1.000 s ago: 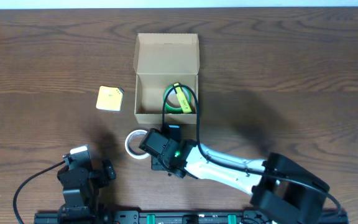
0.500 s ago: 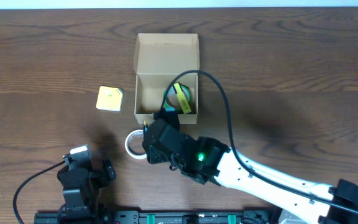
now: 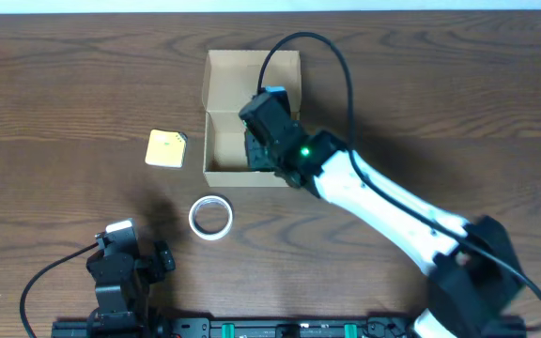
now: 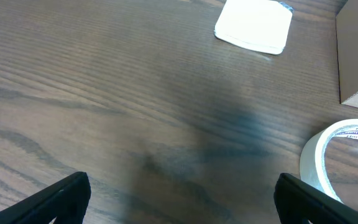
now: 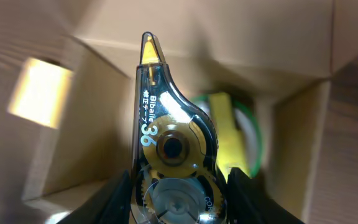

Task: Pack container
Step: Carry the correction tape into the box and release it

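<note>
Right gripper: my jaws are clamped on a correction-tape dispenser, one finger on each side of its lower body.
Dispenser: smoky clear shell with gears showing inside and a yellow tip; the tip points away from my wrist, down into the box.
Right arm: stretched across the table from the near right, with the wrist over the open box.
Container: a plain tan cardboard box at mid-table, toward the far side, with its flap lid folded back on the far edge and its mouth open upward.
Inside the container: a green ring with a yellow piece across it lies on the floor, just right of the dispenser in my wrist view. I cannot tell whether the dispenser touches the floor or the ring.
Left gripper: jaws spread wide, nothing between them, low over bare wood at the near left, well apart from the box.
Tape roll: white, lying flat on the table just in front of the box, between it and my left gripper.
Yellow pad: a small pale square lying flat, left of the box and apart from it.
</note>
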Robot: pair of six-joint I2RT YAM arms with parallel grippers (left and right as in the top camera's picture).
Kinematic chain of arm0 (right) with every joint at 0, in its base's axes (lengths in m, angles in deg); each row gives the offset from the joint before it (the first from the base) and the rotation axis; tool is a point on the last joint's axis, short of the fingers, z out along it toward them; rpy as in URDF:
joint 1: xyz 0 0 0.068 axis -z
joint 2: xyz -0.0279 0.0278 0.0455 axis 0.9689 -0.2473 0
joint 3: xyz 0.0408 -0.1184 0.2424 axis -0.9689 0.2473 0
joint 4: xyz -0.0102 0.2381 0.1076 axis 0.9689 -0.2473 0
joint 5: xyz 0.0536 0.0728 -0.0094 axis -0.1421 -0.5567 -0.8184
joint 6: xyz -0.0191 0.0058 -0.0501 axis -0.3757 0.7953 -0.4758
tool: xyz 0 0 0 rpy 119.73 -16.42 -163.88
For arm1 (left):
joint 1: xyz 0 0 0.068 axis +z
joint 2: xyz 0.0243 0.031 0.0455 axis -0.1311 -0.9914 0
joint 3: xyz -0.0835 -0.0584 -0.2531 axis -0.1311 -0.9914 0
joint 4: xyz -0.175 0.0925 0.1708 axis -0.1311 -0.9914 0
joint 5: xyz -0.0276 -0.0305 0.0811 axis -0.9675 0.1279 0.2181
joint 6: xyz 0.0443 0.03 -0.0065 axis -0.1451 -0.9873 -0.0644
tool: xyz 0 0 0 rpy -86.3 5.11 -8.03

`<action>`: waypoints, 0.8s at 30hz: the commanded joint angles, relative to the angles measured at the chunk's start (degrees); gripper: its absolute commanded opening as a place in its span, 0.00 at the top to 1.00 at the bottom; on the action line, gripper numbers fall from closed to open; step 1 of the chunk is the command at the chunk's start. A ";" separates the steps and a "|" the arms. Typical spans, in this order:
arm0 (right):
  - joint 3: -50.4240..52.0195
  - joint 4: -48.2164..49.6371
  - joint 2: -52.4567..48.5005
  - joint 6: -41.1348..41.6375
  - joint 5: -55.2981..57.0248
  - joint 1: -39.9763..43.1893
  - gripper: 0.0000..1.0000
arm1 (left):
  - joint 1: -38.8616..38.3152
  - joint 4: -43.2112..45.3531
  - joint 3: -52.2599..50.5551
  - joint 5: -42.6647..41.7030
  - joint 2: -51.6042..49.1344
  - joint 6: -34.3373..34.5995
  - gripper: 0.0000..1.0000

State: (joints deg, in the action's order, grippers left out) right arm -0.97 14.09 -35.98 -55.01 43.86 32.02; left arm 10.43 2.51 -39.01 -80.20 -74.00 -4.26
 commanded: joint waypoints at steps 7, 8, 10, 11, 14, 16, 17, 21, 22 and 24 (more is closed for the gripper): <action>-2.34 -3.98 -4.44 -2.78 -0.13 0.50 0.70 | 0.24 -1.11 -1.18 0.35 0.31 0.87 0.05; -2.34 -4.00 -4.44 -2.80 -0.11 0.50 0.69 | 0.24 -1.09 -1.18 0.35 0.31 0.87 0.05; -2.32 -4.02 -4.44 -2.78 -0.13 0.50 0.62 | 0.24 -1.11 -1.18 0.35 0.31 0.87 0.05; -2.32 -4.00 -4.44 -2.78 -0.11 0.50 0.58 | 0.24 -1.09 -1.18 0.35 0.31 0.87 0.05; -2.32 -4.02 -4.44 -2.80 -0.13 0.50 0.48 | 0.24 -1.09 -1.18 0.35 0.31 0.87 0.05; -2.32 -3.96 -4.44 -2.80 -0.09 0.50 0.47 | 0.24 -1.09 -1.18 0.35 0.31 0.87 0.05; -2.32 -3.89 -4.44 -2.80 -0.09 0.50 0.46 | 0.24 -1.11 -1.18 0.35 0.31 0.87 0.05; -2.32 -3.30 -4.44 -2.80 -0.07 0.50 0.43 | 0.24 -1.09 -1.18 0.35 0.31 0.87 0.05; -2.32 -3.04 -4.44 -2.80 -0.02 0.50 0.42 | 0.24 -1.09 -1.18 0.35 0.31 0.87 0.05; -2.43 -2.19 -4.31 -2.84 0.85 0.50 0.40 | 0.24 -1.11 -1.18 0.35 0.31 0.87 0.05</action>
State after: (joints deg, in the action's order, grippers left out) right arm -1.75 11.36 -40.44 -57.39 43.41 32.42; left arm 10.43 2.51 -39.01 -80.20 -74.00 -4.26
